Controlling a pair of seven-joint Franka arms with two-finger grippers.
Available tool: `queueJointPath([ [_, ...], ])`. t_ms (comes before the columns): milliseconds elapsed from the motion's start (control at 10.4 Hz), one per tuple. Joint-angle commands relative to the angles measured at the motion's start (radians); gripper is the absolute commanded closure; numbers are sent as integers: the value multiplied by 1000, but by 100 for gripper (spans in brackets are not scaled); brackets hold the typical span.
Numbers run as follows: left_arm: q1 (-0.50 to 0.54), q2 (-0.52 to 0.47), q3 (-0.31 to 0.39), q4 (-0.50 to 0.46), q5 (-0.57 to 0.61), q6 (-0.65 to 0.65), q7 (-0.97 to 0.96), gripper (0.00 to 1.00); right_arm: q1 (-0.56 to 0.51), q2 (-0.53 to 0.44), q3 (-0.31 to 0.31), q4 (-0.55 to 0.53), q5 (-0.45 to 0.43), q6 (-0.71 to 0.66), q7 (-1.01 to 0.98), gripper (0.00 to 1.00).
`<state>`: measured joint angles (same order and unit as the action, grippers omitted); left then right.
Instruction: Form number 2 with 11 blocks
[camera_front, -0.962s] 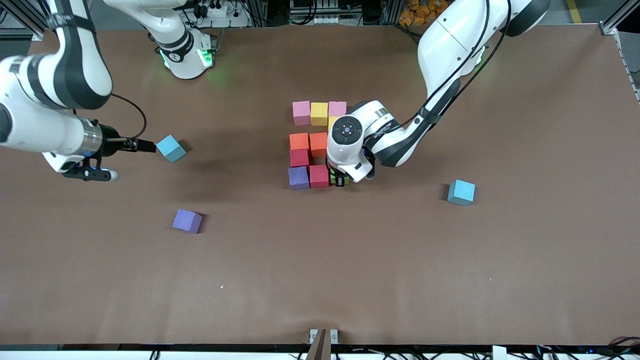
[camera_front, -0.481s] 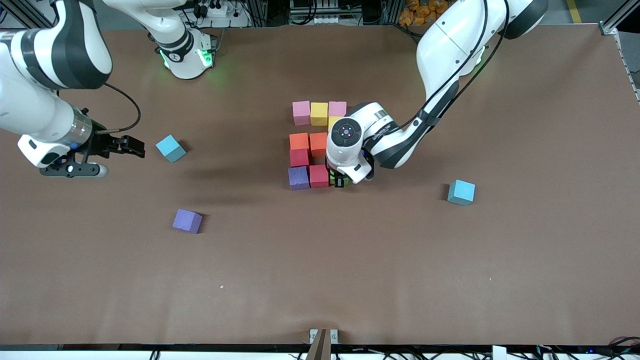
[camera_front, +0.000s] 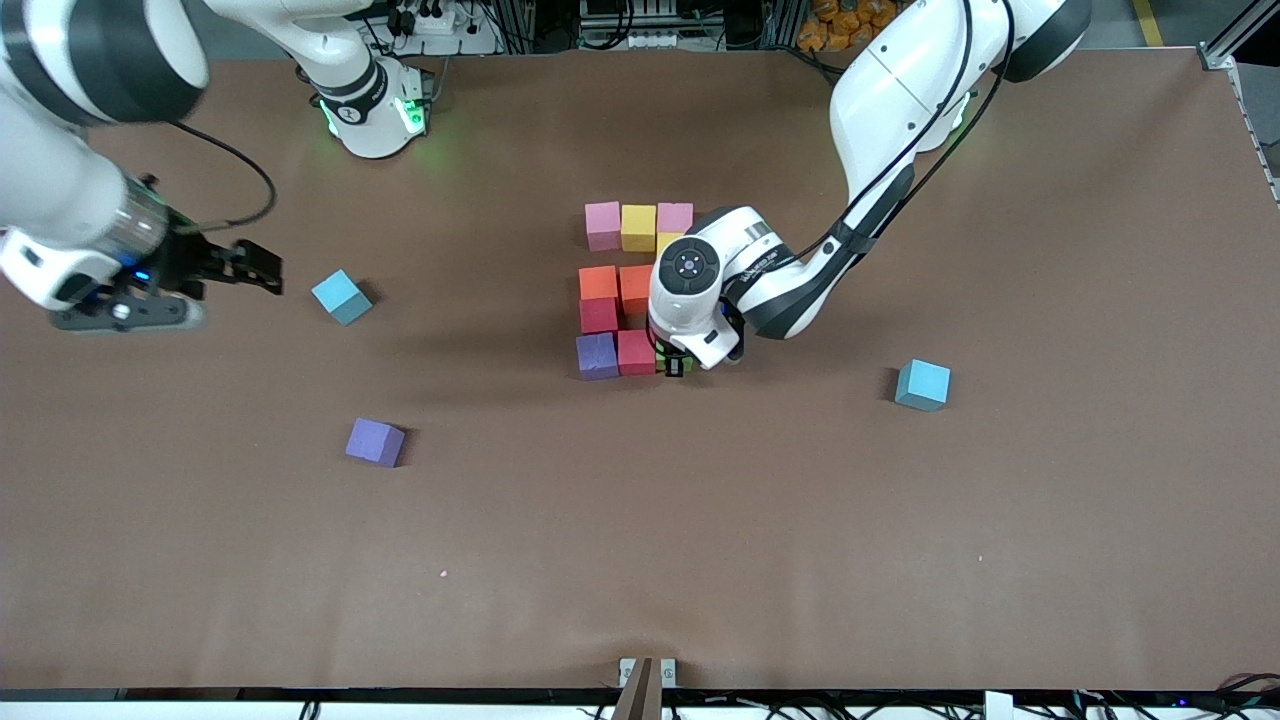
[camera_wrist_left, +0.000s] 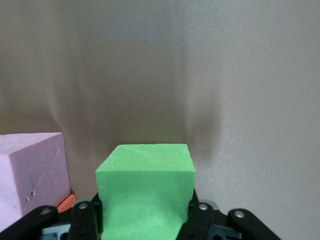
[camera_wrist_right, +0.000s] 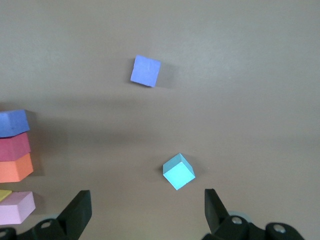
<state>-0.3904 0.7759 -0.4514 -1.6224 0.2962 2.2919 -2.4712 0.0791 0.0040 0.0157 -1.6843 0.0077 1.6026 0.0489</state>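
The number 2 stands mid-table, built of blocks: pink (camera_front: 603, 224), yellow (camera_front: 638, 227) and pink (camera_front: 675, 216) farthest from the camera, then two orange (camera_front: 598, 282), a red (camera_front: 599, 315), and purple (camera_front: 597, 355) and red (camera_front: 636, 352) nearest. My left gripper (camera_front: 677, 364) is low at the end of that nearest row, toward the left arm's end, and hides part of the figure. It is opening around the green block (camera_wrist_left: 145, 185), and a pink block (camera_wrist_left: 30, 175) shows beside it. My right gripper (camera_front: 262, 271) hangs open and empty near a light-blue cube (camera_front: 341, 296).
A loose purple cube (camera_front: 375, 442) lies nearer the camera toward the right arm's end. A second light-blue cube (camera_front: 922, 385) sits toward the left arm's end. In the right wrist view, the light-blue cube (camera_wrist_right: 178, 171) and the purple cube (camera_wrist_right: 145, 70) lie ahead of the open fingers (camera_wrist_right: 75, 215).
My right arm has drawn back from the light-blue cube toward its own end of the table. My left gripper has nudged the green block slightly closer to the red one.
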Motion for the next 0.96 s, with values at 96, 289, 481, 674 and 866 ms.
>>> queueJointPath([
  [96, -8, -1, 5, 32, 27, -12, -5, 0, -9, -12, -11, 90, -14, -84, -17, 0],
  [289, 8, -47, 5, 30, 21, -31, -11, 0, -10, -12, -17, 129, -14, -131, -30, 0],
  [481, 10, -98, 0, 30, 14, -75, -9, 0, -9, -12, -45, 138, -5, -133, -70, 0],
  [674, 10, -147, 0, 32, 20, -88, -3, 0, -10, -10, -52, 138, -5, -119, -72, 0],
  [866, 28, -188, 3, 42, 24, -94, 64, 0, -30, -9, -52, 135, 9, -106, -73, 0],
])
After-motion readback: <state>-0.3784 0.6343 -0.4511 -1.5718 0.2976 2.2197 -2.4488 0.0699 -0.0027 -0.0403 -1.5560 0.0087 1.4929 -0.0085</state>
